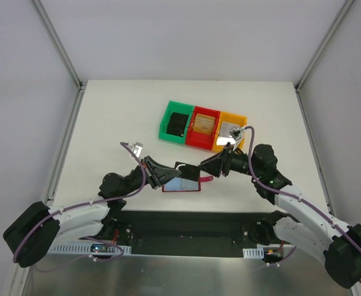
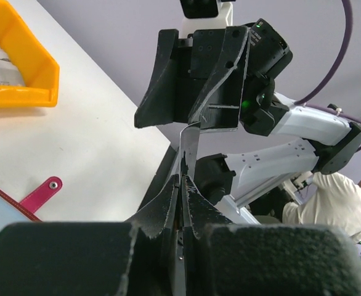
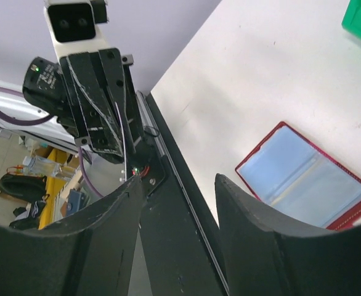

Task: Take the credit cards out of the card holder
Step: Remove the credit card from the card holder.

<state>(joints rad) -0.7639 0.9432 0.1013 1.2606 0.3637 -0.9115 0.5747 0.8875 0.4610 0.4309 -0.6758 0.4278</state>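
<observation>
The card holder (image 1: 182, 184) lies open on the table between the arms, red with blue-grey pockets (image 3: 307, 179) and a pink-red tab (image 2: 42, 191). My left gripper (image 1: 162, 176) is shut on a thin credit card (image 2: 190, 148), seen edge on and held off the table. The card's far end reaches my right gripper (image 1: 206, 166), which faces the left one. The right gripper (image 3: 180, 179) stands open with a clear gap and nothing between its fingers. Other credit cards lie in the bins: a black one (image 1: 179, 123), a tan one (image 1: 204, 125) and a silvery one (image 1: 230, 131).
A green bin (image 1: 168, 120), a red bin (image 1: 196, 111) and an orange bin (image 1: 242, 118) stand in a row behind the card holder. The table's dark front edge (image 3: 180, 185) runs near the arm bases. White walls enclose the table.
</observation>
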